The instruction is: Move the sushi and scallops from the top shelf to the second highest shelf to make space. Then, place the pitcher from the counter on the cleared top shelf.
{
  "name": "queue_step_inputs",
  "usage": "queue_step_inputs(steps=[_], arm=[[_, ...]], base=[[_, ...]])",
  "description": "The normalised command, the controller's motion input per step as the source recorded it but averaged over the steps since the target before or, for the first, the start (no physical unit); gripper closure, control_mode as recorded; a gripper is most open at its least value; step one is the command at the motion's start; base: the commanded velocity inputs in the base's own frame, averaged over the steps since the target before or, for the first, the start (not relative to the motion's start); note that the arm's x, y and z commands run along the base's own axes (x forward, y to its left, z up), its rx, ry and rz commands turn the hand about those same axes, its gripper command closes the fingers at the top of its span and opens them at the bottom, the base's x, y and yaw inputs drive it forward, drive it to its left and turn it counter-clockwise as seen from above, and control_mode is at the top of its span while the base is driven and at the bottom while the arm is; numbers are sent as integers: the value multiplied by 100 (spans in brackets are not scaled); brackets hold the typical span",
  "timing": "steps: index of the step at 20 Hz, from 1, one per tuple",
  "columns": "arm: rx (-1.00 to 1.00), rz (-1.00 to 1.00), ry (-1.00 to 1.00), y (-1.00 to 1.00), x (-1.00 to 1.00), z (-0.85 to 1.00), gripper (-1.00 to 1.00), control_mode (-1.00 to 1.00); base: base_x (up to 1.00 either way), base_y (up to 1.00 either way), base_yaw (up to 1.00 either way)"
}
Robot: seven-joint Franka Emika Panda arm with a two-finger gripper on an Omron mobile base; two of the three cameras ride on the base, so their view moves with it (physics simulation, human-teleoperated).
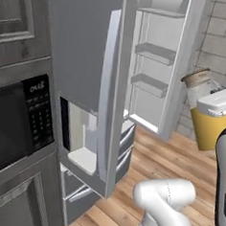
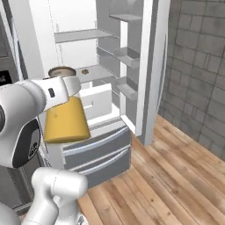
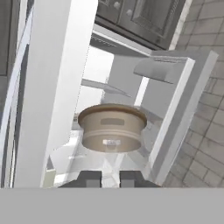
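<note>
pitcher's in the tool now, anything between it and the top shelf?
Nothing visible. The tool holds the pitcher in front of the open fridge; the top shelf sits above and beyond it, open air between.

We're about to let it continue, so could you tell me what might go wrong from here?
1. The tool grips the tall pitcher near its neck; it may swing or slip.
2. The pitcher could clip the fridge door going in.
3. A small brown morsel sits on a shelf just behind it.
</note>
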Motion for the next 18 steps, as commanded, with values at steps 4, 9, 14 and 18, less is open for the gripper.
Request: queue_step_inputs(steps=[4, 9, 14, 18], arm=[[0, 0, 0, 0, 0, 0, 100, 100], [0, 0, 0, 0, 0, 0, 100, 100], [0, 0, 0, 0, 0, 0, 100, 100], [0, 0, 0, 0, 0, 0, 100, 100]], base=[[43, -52, 53], [48, -34, 49], [48, -28, 44], [45, -34, 36]])
